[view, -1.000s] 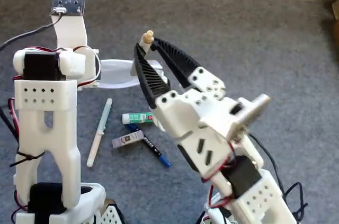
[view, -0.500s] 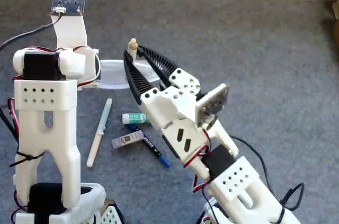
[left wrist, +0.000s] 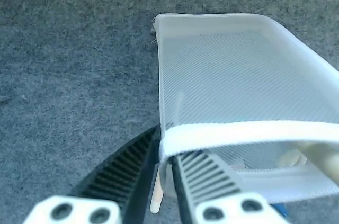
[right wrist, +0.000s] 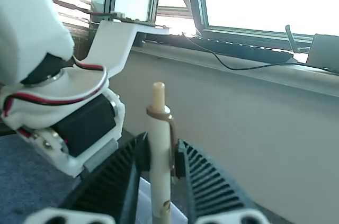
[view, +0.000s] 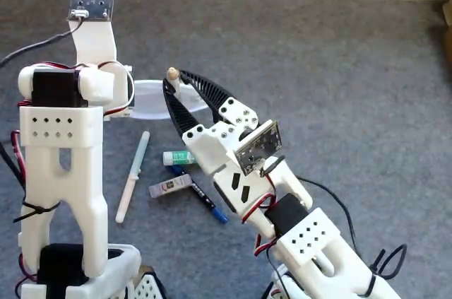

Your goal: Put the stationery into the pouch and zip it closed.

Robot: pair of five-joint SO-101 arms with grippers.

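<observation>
A white mesh pouch (view: 150,98) (left wrist: 238,70) lies on the grey carpet, its mouth held up. My left gripper (left wrist: 165,154) is shut on the pouch's zip rim. My right gripper (view: 172,85) (right wrist: 160,147) is shut on a beige pen (view: 171,73) (right wrist: 159,128), held upright just above the pouch's near end. The same beige pen (left wrist: 318,156) reaches in at the pouch mouth. On the carpet lie a white-green pen (view: 133,176), a green-capped tube (view: 179,157), a white labelled piece (view: 169,186) and a blue-tipped black pen (view: 206,201).
The left arm's white body (view: 60,150) (right wrist: 63,102) stands close beside the right gripper. Cables (view: 367,256) trail at the right arm's base. Open grey carpet (view: 339,66) spreads to the right and behind.
My right gripper has come down with the beige pen, towards the pouch's near end. The left arm and the loose stationery stayed put.
</observation>
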